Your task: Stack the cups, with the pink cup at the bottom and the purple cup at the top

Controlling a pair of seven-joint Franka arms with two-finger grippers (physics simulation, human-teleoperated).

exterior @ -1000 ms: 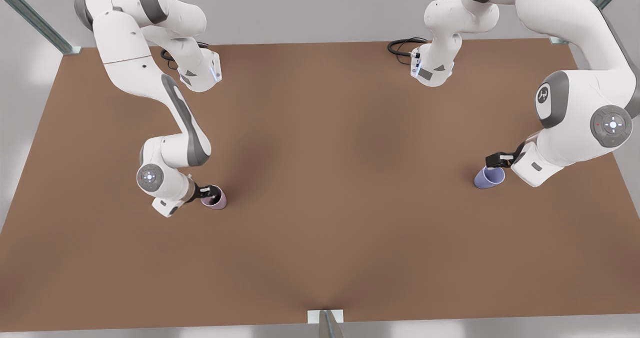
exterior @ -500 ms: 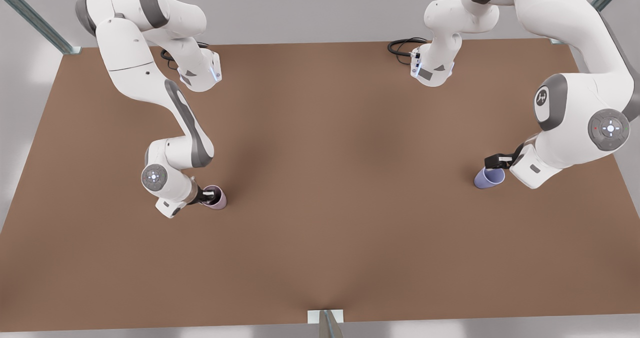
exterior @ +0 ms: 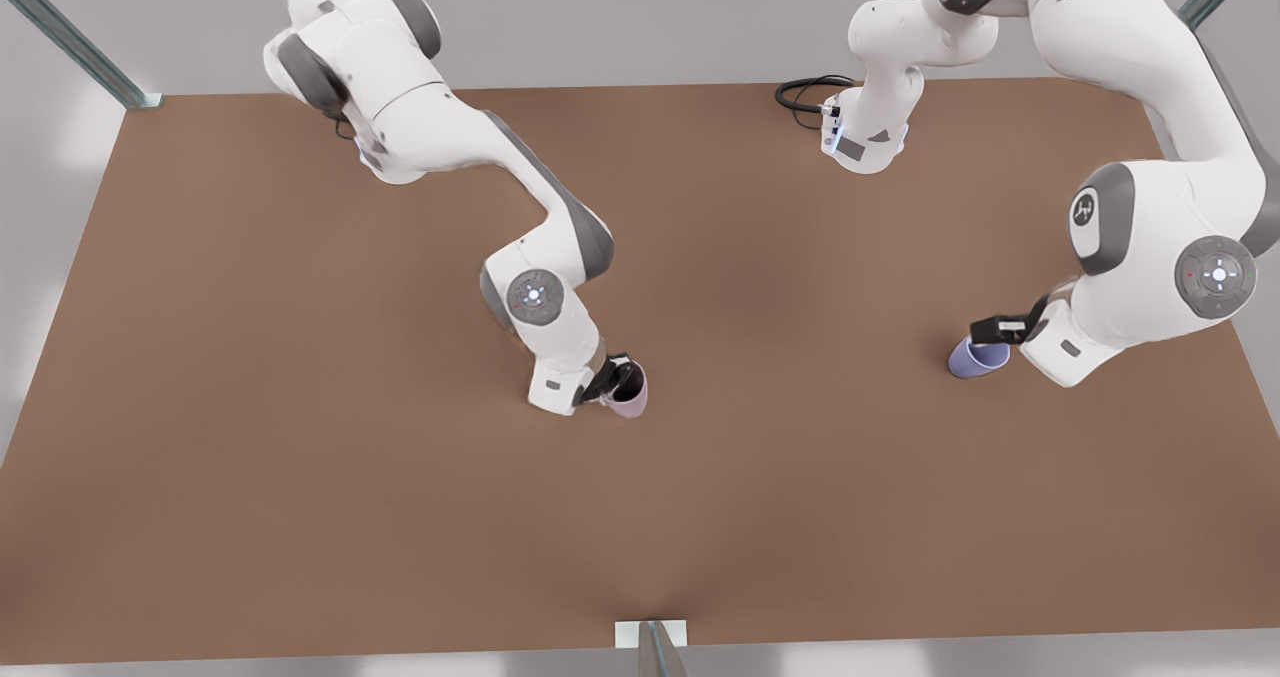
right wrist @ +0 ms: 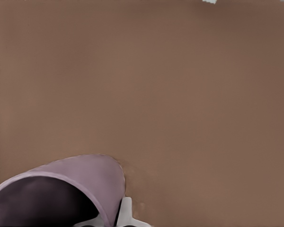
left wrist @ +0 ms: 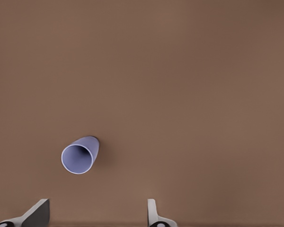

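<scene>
The pink cup (exterior: 634, 398) is near the middle of the table, its dark inside facing up. My right gripper (exterior: 617, 379) is shut on its rim; in the right wrist view the pink cup (right wrist: 80, 182) sits close up with one finger (right wrist: 126, 213) against its outer wall. The purple cup (exterior: 973, 359) stands on the table at the front view's right. My left gripper (exterior: 993, 330) hangs high above it, open. In the left wrist view the purple cup (left wrist: 80, 155) lies apart from the spread fingers (left wrist: 37, 213), with nothing between them.
The brown table (exterior: 300, 457) has wide bare room in front of and between the two cups. A black cable (exterior: 805, 93) lies at the far edge by an arm base. A metal post (exterior: 652, 645) stands at the near edge.
My right arm has swung toward the front view's right, carrying the pink cup from the left side to near the table's middle. My left gripper has stayed over the purple cup.
</scene>
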